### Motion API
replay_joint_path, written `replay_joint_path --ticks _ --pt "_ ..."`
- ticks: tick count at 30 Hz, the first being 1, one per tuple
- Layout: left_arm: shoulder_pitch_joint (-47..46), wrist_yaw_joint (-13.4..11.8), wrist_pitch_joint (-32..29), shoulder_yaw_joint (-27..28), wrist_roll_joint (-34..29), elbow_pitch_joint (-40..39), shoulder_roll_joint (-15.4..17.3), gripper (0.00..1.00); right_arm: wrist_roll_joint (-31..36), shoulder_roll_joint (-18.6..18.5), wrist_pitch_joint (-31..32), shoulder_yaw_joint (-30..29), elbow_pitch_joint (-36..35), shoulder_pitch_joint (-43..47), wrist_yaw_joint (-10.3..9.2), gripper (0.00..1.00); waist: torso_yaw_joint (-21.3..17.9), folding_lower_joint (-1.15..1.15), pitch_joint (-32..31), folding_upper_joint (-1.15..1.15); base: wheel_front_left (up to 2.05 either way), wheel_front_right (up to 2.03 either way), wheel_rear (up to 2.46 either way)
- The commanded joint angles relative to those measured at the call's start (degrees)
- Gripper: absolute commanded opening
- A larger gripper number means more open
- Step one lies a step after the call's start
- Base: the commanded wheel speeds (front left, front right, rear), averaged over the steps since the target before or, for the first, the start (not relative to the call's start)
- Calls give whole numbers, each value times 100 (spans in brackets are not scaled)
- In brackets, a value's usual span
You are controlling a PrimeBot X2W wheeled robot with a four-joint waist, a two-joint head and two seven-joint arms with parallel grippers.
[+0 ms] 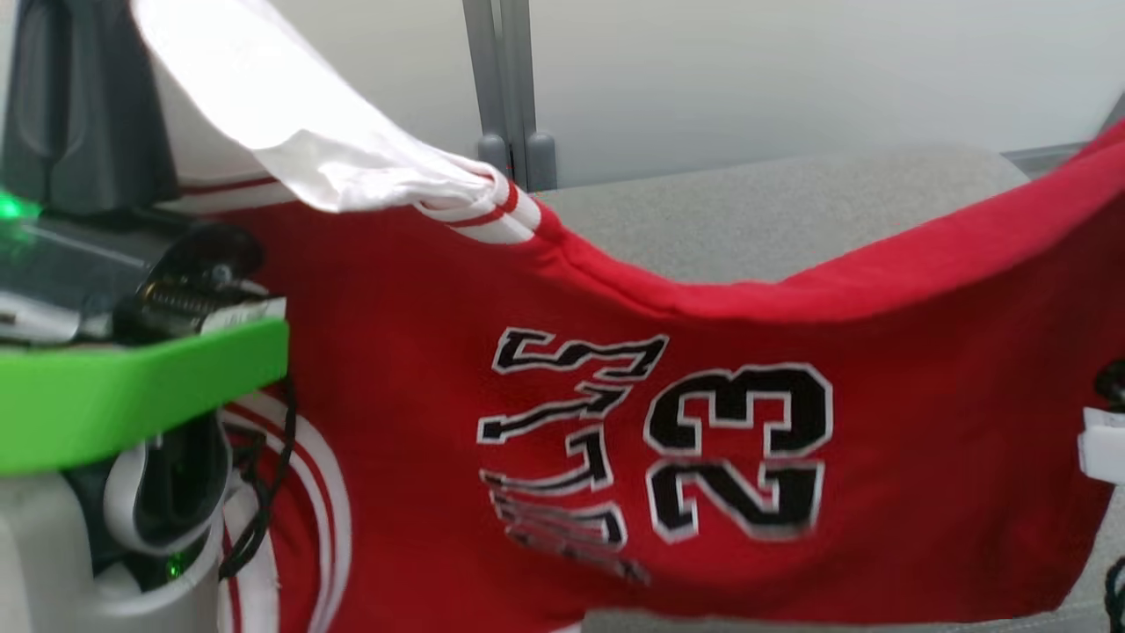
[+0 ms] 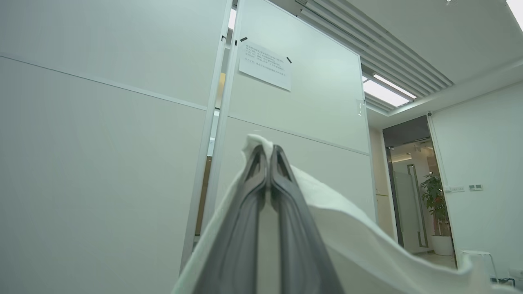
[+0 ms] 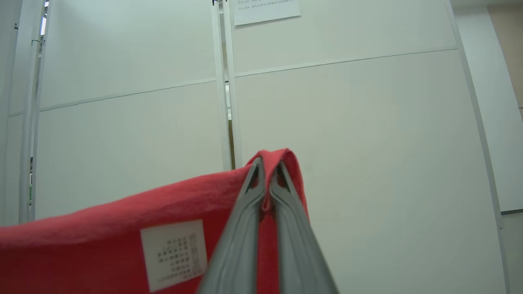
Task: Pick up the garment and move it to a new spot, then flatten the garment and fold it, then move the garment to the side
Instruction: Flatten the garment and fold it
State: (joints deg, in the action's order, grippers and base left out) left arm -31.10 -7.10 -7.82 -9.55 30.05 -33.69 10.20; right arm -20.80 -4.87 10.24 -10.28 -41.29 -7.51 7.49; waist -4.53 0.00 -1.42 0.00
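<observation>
Head view: the garment (image 1: 703,369), a red jersey, hangs spread out in front of me, with a grey padded surface (image 1: 773,211) behind it. Its top edge sags in a shallow curve, higher at both ends. A black number 23 (image 1: 738,453) outlined in white sits mid-cloth. Black lettering just left of it is turned sideways. A white sleeve (image 1: 290,114) climbs toward the upper left, and a red-and-white striped band marks where it meets the red body.

Left wrist view: my left gripper (image 2: 267,153) has its fingers pressed together on white cloth. A small fold pokes up past the tips. The rest of the white cloth drapes down and away to the lower right.

Right wrist view: my right gripper (image 3: 267,165) is clamped on the red edge, with a loop of red cloth humped over the tips. The cloth runs off to the left. It carries a white care label (image 3: 173,253) whose print is too small to read.

Around me in the head view, the green housing (image 1: 114,396) of my left arm fills the lower left, dark cables hanging beneath it against the jersey. A white part of my right arm shows at the right edge.

Beyond are pale wall panels (image 3: 347,143), with a grey post (image 1: 505,88) between them. A paper notice (image 2: 265,65) is taped up high. Ceiling light strips (image 2: 386,92) and a potted plant (image 2: 435,204) by a doorway lie off to the right of the left wrist view.
</observation>
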Motion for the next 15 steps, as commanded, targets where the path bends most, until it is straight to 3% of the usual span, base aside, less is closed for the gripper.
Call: replay_joint_path --ticks 1,7,13,15 --pt "-186 -20 -91 -40 54 159 17 0 -81 -7 52 51 152 -172 0 0 -68 0 390 0 0 0 0" --pt "-1257 136 -272 -138 -27 1275 47 0 -300 -181 6 332 1598 -1431 0 0 -92 0 1347 0 0 0 0" --pt "-3308 196 147 73 -382 3399 107 0 101 -454 -477 908 3885 -4089 0 0 -147 0 1951 0 0 0 0" --pt "-4041 168 511 212 -429 3991 48 0 305 -341 -752 1059 4686 -4981 0 0 -170 0 2082 0 0 0 0"
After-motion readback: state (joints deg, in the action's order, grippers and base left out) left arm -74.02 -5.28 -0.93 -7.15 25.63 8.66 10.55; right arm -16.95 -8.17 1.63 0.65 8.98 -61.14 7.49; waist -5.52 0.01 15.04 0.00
